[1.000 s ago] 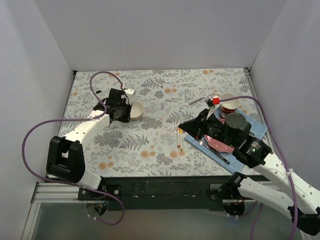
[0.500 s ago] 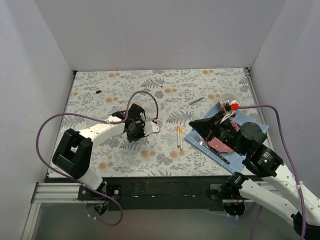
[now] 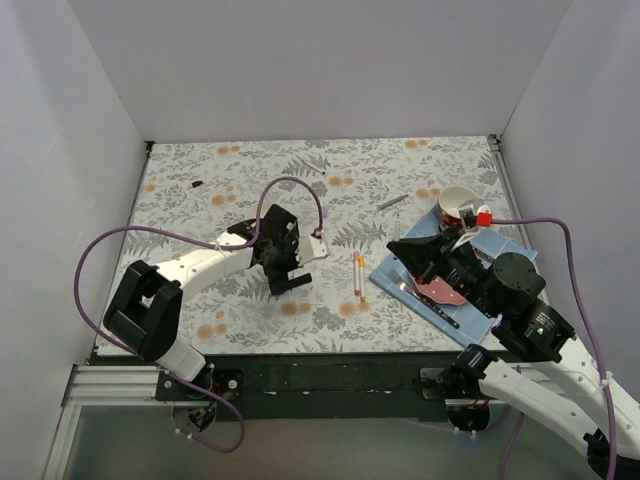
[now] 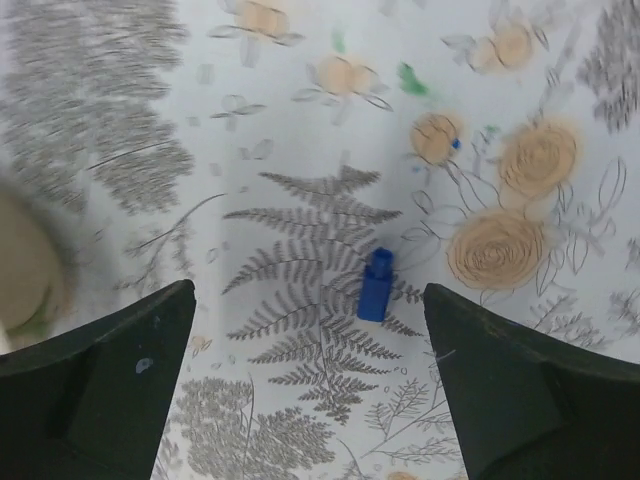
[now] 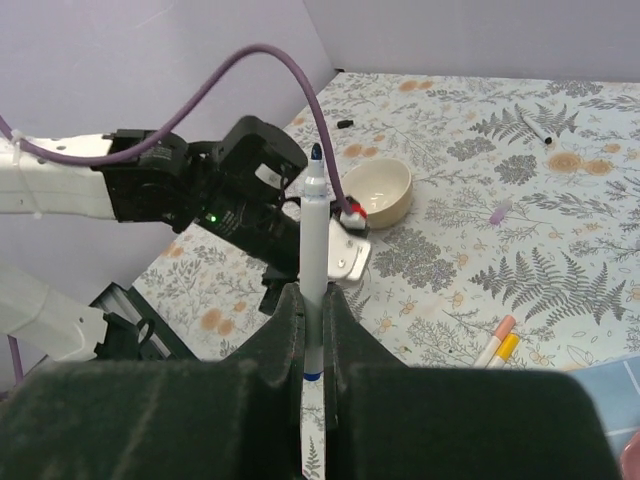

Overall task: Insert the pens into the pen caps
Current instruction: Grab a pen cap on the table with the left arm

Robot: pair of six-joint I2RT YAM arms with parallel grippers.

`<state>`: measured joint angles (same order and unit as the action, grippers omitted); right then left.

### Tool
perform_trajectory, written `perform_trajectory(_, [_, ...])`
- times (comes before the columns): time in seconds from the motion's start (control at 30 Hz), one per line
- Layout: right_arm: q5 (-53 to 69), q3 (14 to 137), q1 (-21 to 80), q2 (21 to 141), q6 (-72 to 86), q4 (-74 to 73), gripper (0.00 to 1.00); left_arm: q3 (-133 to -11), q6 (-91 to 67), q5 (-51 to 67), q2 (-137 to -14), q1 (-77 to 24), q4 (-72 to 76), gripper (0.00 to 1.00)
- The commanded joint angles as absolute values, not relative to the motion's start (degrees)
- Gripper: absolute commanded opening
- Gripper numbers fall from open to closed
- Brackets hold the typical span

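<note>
My left gripper (image 4: 318, 400) hangs open above the flowered cloth; a small blue pen cap (image 4: 376, 285) lies flat between and just ahead of its fingers (image 4: 100, 385), touching neither. From above, that gripper (image 3: 285, 278) hides the cap. My right gripper (image 5: 312, 335) is shut on a white pen (image 5: 313, 230) with a blue band, held upright, dark tip up. In the top view the right gripper (image 3: 403, 249) hovers at the mat's left edge. Two pens, pink and yellow (image 3: 357, 273), lie side by side mid-cloth. A black pen (image 3: 392, 202), black cap (image 3: 196, 184) and purple cap (image 5: 497, 212) lie farther back.
A cream bowl (image 5: 378, 190) sits just behind the left gripper. At the right, a blue mat (image 3: 505, 248) carries cutlery and a pink piece (image 3: 440, 290), with a white cup (image 3: 458, 203) behind it. Grey walls close in three sides.
The left arm swung from the bowl toward the front middle of the cloth, and its gripper went from shut to open, leaving the blue cap on the cloth. The right arm drew back rightward.
</note>
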<state>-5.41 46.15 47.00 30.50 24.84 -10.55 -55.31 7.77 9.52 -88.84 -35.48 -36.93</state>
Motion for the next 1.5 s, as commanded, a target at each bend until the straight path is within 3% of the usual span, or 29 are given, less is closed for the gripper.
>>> perform_trajectory(0.0, [-6.3,46.4,47.1,29.3,24.8,-9.2,0.01,-66.4,-18.7,-5.7,-82.5,-36.4,-31.8,0.98])
perform_trajectory(0.13, [-5.2,45.4,47.2,29.4,25.5,-7.9,0.01,-71.2,-43.1,-24.3,-85.2,-34.9,-33.5,0.98])
perform_trajectory(0.23, [-3.9,44.6,47.2,29.8,25.8,-7.5,0.01,-72.5,-60.0,-19.3,-84.9,-31.5,-40.2,0.98])
perform_trajectory(0.3, [-3.6,44.7,47.2,29.9,25.9,-7.8,0.01,-69.2,-71.4,-8.4,-81.1,-30.1,-34.6,0.98])
perform_trajectory(0.37, [-3.6,44.3,47.1,29.3,25.9,-8.0,0.01,-61.5,-80.6,-7.4,-73.2,-30.0,-27.5,0.98])
perform_trajectory(0.43, [-4.0,44.0,47.2,28.2,26.1,-8.1,0.01,-59.6,-96.7,-14.3,-68.3,-30.2,-29.7,0.97])
perform_trajectory(0.57, [-4.7,43.2,47.2,27.2,26.1,-8.5,0.01,-63.9,-117.6,-15.7,-70.4,-30.5,-46.3,0.74])
perform_trajectory(0.63, [-4.3,42.7,47.2,27.2,26.0,-8.3,0.01,-66.0,-127.5,-16.8,-73.7,-33.9,-51.9,0.68])
perform_trajectory(1.0, [-3.6,42.2,47.2,26.5,25.9,-9.9,0.01,-60.6,-146.5,-12.2,-86.3,-38.4,-53.2,0.54])
perform_trajectory(1.47, [-3.3,41.3,47.2,26.5,25.4,-10.5,0.01,-56.5,-152.2,-13.3,-88.6,-38.3,-51.1,0.54])
